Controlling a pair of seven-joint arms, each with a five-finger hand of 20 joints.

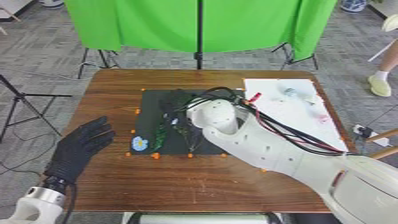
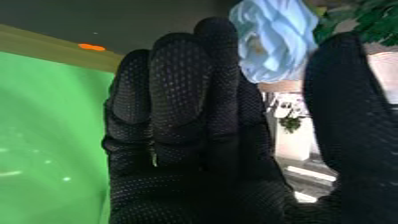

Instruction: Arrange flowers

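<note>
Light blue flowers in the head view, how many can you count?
1. The light blue flower lies on the near left corner of the dark mat. Others may be hidden under the right arm, which covers part of the mat.

At 12 o'clock in the head view, green cloth (image 1: 155, 25) hangs beyond the brown wooden bench (image 1: 178, 182), black stands (image 1: 199, 56) beside it. Grey, mottled floor (image 1: 44, 60) surrounds the bench. A black tripod (image 1: 16, 95) stands near 9 o'clock.
</note>
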